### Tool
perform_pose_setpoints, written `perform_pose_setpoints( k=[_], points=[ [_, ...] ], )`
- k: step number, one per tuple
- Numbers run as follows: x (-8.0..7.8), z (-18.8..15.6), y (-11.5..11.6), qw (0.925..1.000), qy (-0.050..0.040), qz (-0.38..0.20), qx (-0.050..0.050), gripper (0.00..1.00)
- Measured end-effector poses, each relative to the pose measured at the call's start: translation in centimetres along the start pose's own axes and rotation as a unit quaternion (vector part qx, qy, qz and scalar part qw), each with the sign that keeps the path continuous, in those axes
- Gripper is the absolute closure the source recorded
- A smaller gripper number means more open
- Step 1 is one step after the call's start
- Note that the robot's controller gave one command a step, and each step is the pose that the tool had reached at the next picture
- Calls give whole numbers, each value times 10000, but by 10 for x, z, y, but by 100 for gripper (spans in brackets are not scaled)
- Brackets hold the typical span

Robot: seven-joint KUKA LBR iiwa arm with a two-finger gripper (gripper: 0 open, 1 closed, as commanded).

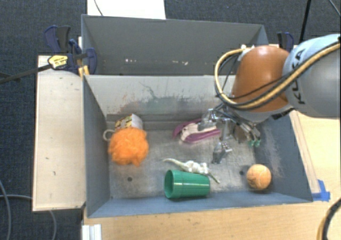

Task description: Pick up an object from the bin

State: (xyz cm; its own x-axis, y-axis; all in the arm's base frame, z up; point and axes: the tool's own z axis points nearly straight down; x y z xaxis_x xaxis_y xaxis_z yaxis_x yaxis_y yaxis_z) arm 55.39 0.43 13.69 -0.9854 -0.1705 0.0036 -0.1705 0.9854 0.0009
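Gripper (pixel 219 151): seen low in bin, up-right of green cup (pixel 185 184); open/shut state can't be told.
Nearest obj: purple-white item (pixel 194 131), behind cup, right end just beside gripper.
Long axis: approx. left-right, right end angled slightly to back wall.
Others: orange ball (pixel 258 176) right of cup.

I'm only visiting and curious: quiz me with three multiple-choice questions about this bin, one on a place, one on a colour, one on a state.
1. Where does the tan ball lie? A lower right of the view B far left C top middle
2. What colour is the plastic cup? A red B green C blue
3. How does the cup rest? A upright B on its side C upside down
Answers: 1 A, it lies right of the cup; 2 B, plainly green; 3 B, its rim faces sideways.
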Motion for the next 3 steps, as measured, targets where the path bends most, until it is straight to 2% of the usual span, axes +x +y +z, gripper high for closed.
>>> perform_pose_setpoints(
  k=[1, 2, 3],
  points=[
    [-11, 21, 39, 9987, -35, -507, 43, 0],
    [-13, 28, 49, 9997, 10, -259, 44, 0],
    [-18, 30, 66, 9980, -14, 628, -1, 0]
  ],
)
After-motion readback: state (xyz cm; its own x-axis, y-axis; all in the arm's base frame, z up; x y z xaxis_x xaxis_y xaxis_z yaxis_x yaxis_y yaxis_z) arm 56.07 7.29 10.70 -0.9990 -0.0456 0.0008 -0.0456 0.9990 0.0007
